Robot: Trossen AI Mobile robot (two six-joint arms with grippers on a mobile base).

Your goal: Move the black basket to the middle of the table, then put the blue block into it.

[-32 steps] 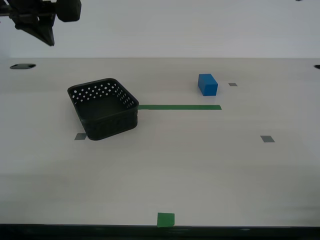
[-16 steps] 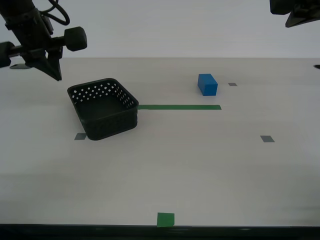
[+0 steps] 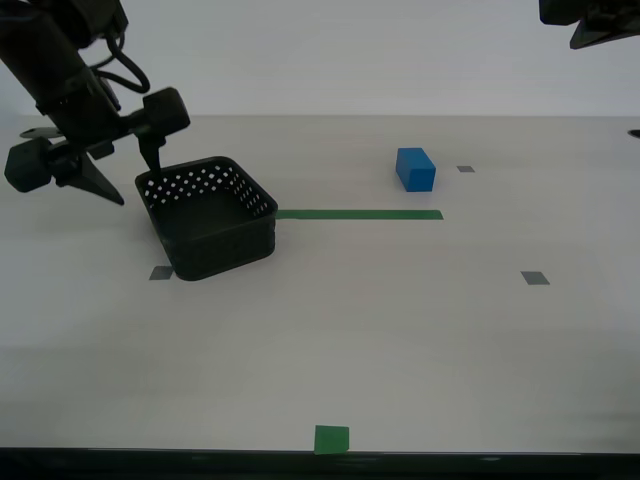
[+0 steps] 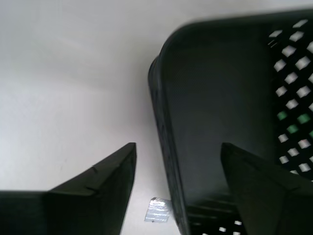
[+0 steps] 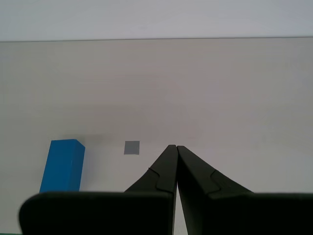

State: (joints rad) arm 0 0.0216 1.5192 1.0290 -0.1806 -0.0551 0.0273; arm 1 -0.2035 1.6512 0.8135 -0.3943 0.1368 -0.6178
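Observation:
The black basket [image 3: 210, 218] stands on the table [image 3: 400, 330] toward the exterior view's left, at the end of the green tape strip [image 3: 360, 214]. My second gripper [image 3: 138, 186] is open at the basket's far-left corner. In the second wrist view my second gripper [image 4: 177, 145] has one finger outside and one inside the basket [image 4: 220, 88] wall. The blue block [image 3: 415, 168] sits alone toward the back right. My first gripper [image 3: 590, 25] hangs high at the top right, partly out of view. In the first wrist view my first gripper [image 5: 173, 147] is shut and empty, with the block [image 5: 62, 166] below it.
A green square [image 3: 331, 439] lies at the table's near edge. Small grey squares lie on the right [image 3: 534, 278], by the block [image 3: 466, 168] and by the basket's near corner [image 3: 160, 273]. A dark hole [image 3: 45, 132] is at the far left.
My second arm has come down from the top left to the basket's far-left corner. My first arm has come into view at the top right. Basket and block have not moved.

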